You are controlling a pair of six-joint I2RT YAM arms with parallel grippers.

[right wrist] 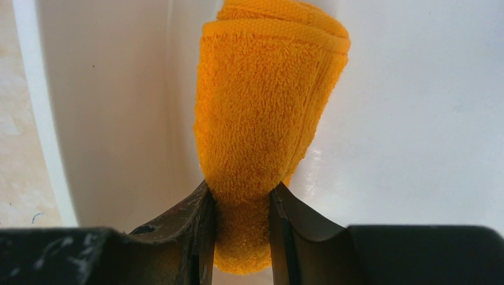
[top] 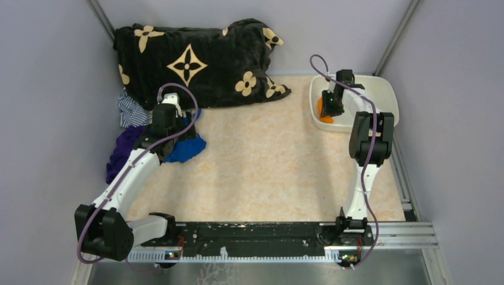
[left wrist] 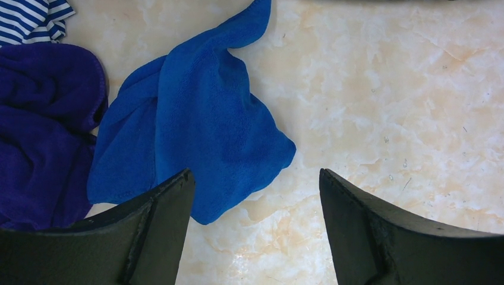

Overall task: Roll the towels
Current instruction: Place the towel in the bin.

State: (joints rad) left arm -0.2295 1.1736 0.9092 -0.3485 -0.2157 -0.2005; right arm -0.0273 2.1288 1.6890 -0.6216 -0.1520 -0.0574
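Observation:
A royal blue towel [left wrist: 196, 124] lies crumpled and unrolled on the marble tabletop at the left [top: 185, 149]. My left gripper [left wrist: 255, 196] hovers over its lower right corner, jaws wide apart, nothing between them; its left finger [left wrist: 160, 225] overlaps the cloth's edge. The orange towel [right wrist: 267, 113] is a tight roll, pinched at one end by my right gripper [right wrist: 241, 205], which is shut on it. That roll hangs inside the white tray [top: 380, 95], where a bit of orange towel [top: 321, 105] shows beside the right gripper [top: 331, 104].
A dark purple cloth [left wrist: 41, 130] and a striped cloth [left wrist: 30, 18] lie just left of the blue towel. A big black plush blanket [top: 202, 62] with tan flowers fills the back left. Grey walls close in on both sides.

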